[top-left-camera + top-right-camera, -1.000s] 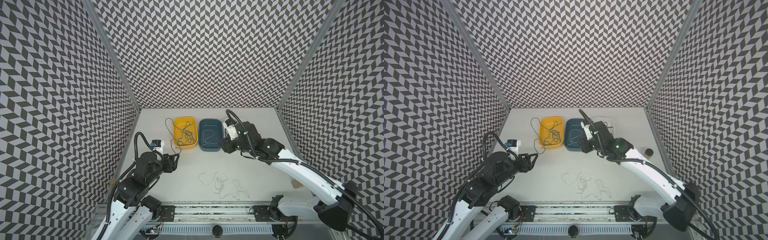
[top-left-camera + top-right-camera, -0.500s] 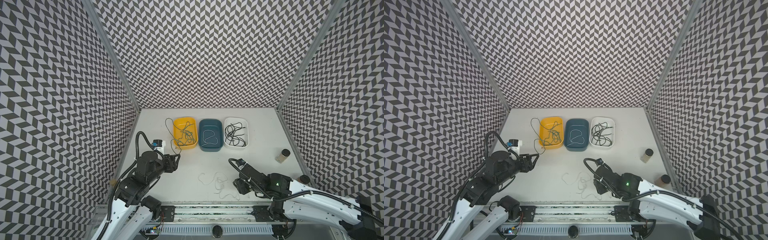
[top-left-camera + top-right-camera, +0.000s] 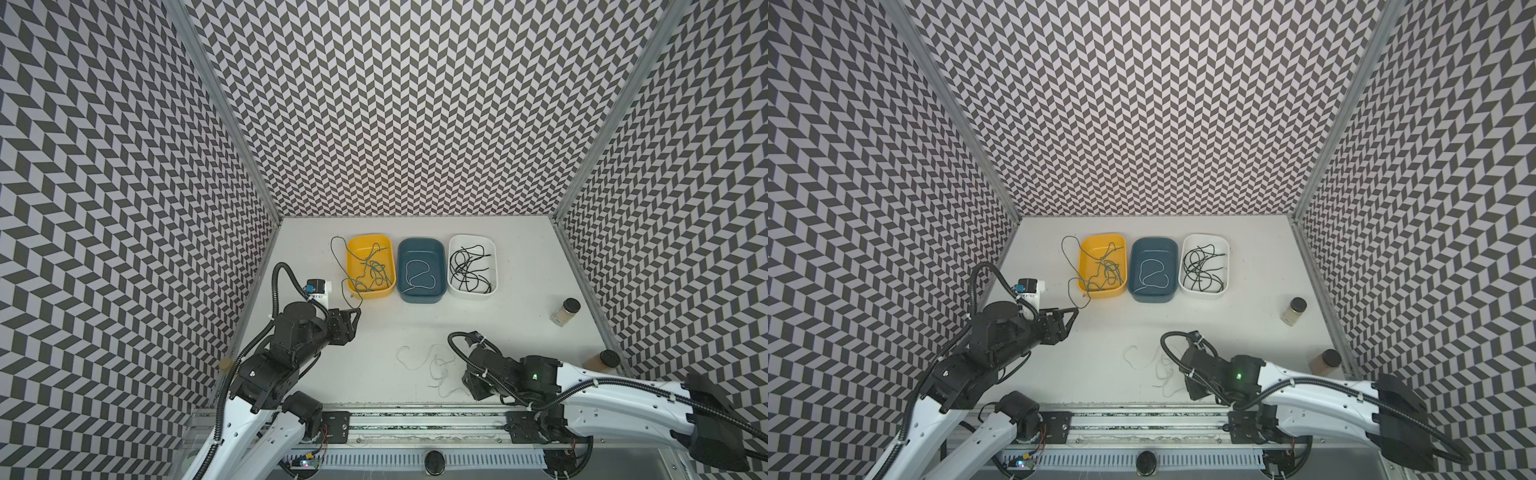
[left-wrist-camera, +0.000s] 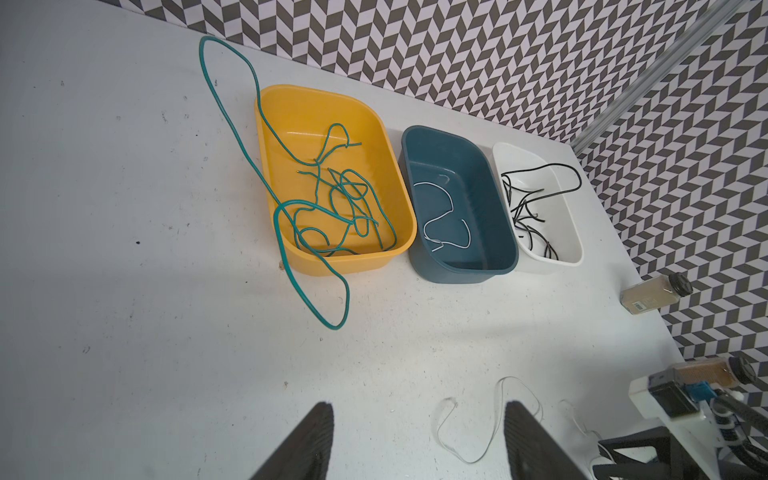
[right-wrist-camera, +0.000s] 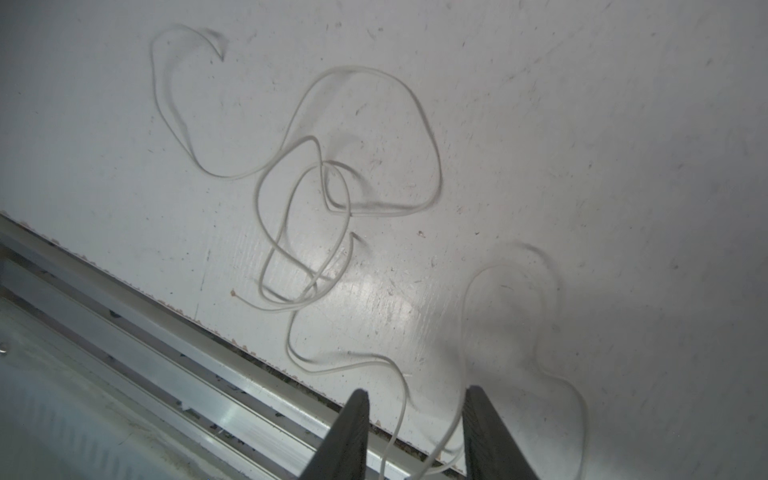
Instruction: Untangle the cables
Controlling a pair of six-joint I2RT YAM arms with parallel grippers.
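Nearest edge: ribbed aluminium rail [image 5: 124, 332], dull and dusty, along the front of the worktop [image 5: 582, 124], a scuffed, speckled white sheet. Right gripper [image 5: 415, 392] sits low over that edge. In both top views its fingers are hidden under the arm's own wrist, and the wrist view cuts off their bases. Jaws parted, the gap far wider than the thread-thin strands running between them; contact with the strands not discernible. Those strands belong to the white cables [image 5: 326, 164], a loose knot of limp, overlapping loops on the worktop near the rail, pale on pale and faint in a top view [image 3: 432, 368]. Left gripper [image 4: 415, 409] spread wide and empty, dark wedge fingers, hovering left of centre. Glass jar [image 3: 564, 312] and second jar [image 3: 603, 362], black lids, near the right wall; tan contents, grain unreadable. Far row, side by side: yellow tray [image 4: 332, 104], smooth plastic with rounded corners, holds tangled teal cables [image 4: 349, 195], one long loop spilling over the rim onto the worktop. Dark blue tray [image 4: 457, 158] holds a single white cable [image 4: 451, 205]. White tray [image 4: 569, 245] holds black cables [image 4: 521, 208]. Chevron-patterned walls [image 3: 415, 104] behind.
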